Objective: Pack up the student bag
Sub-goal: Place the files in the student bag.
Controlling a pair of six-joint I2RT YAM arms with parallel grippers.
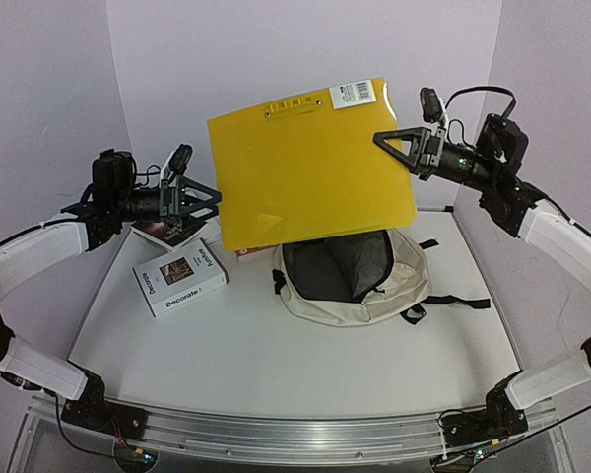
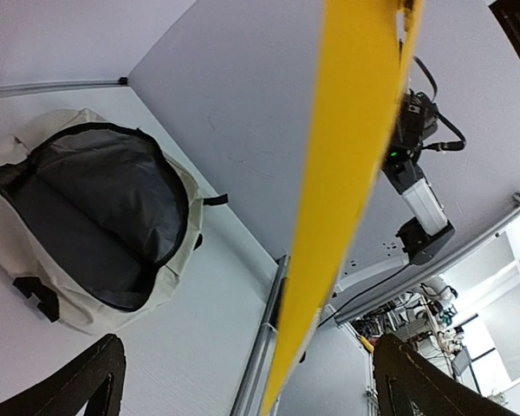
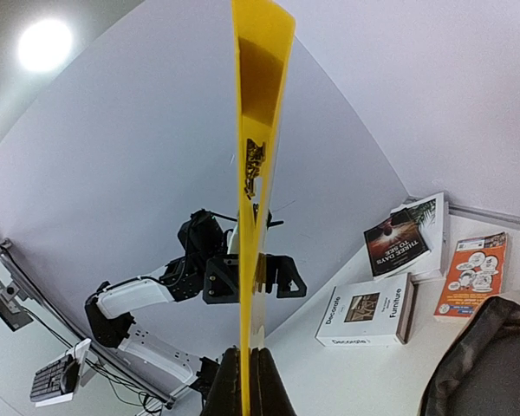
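Overhead, a yellow folder (image 1: pixel 310 163) is held up broadside in the air above the far half of the table (image 1: pixel 295 365), and much of what lies behind and below it is hidden from the top view. Its right edge is pinched flat by the right gripper (image 1: pixel 379 138), whose fingers (image 3: pixel 262 390) are seen pressed together on the sheet in the right wrist view. At the folder's left edge the left gripper (image 1: pixel 218 200) is spread wide; in its wrist view the sheet is seen passing between the two fingers (image 2: pixel 91 381), apart from both. A white barcode label (image 1: pixel 353 94) is stuck at the folder's upper right corner. The student bag (image 1: pixel 320 307) is laid on the table right of centre, just under the folder's lower edge, its main compartment unzipped and its dark lining exposed; its far part is covered by the folder. On the left, a white book titled "Decorate" (image 1: pixel 180 277) is laid flat, with a dark-covered book (image 1: pixel 169 232) just beyond it under the left gripper. An orange booklet (image 3: pixel 477 273) is placed between the books and the bag, almost wholly masked by the folder from above. The table is plain white, edged by a metal rail (image 1: pixel 295 434) at the near side, and is enclosed by pale lilac walls.
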